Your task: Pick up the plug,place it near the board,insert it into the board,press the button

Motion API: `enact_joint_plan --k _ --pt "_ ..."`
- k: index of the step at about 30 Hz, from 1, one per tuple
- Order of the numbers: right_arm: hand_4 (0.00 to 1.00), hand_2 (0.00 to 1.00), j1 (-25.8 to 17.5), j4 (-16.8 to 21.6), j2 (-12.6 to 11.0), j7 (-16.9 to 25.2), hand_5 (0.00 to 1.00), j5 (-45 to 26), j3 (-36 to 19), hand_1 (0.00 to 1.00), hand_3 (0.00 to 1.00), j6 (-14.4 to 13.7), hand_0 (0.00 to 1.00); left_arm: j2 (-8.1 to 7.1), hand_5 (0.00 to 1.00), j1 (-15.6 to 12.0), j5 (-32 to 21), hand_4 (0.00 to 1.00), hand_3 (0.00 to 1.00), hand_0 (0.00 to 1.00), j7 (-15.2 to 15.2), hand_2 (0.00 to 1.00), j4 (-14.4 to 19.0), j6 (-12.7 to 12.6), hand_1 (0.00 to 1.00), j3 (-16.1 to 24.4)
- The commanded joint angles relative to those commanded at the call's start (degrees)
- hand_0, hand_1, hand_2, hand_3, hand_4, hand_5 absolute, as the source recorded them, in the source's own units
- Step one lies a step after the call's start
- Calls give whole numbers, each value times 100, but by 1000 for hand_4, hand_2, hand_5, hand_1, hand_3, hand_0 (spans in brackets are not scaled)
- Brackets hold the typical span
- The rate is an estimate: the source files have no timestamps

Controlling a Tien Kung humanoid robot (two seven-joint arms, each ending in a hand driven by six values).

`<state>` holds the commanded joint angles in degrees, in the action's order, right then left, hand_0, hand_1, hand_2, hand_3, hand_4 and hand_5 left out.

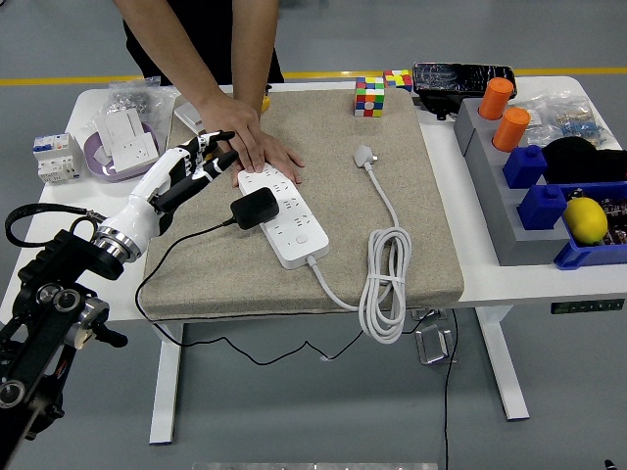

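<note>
Black plug [254,209] on board [284,216], left robot hand [192,164] just beside, empty, fingers loose

left arm: extended forward | left hand [191,168]: fingers loosely spread, holding nothing
</note>
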<state>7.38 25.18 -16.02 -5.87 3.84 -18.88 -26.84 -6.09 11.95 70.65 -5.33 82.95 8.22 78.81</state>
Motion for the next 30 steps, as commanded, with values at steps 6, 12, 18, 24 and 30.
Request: enact_joint_plan --k 6,12,18,24,30 --pt "998 781 0 4 -9 4 998 2 4 842 794 0 941 29 826 -119 -1444 998 998 998 -47 998 -19 -34 998 161" --pt "998 781 12 7 -17 5 998 -1 8 842 794 0 941 -37 717 -78 -609 998 998 935 -136 875 46 17 943 16" --pt "998 781 9 6 -27 8 998 -11 28 842 794 1 941 -82 498 -19 780 998 998 770 -121 688 54 43 758 -214" --pt "998 781 9 7 -40 5 998 -17 55 841 794 0 941 -181 274 110 2056 943 998 533 -23 497 31 -144 529 -514" --pt "998 781 33 11 -51 5 998 -23 61 841 794 -1 941 -337 142 354 3232 782 998 309 142 296 -14 -330 332 -959"
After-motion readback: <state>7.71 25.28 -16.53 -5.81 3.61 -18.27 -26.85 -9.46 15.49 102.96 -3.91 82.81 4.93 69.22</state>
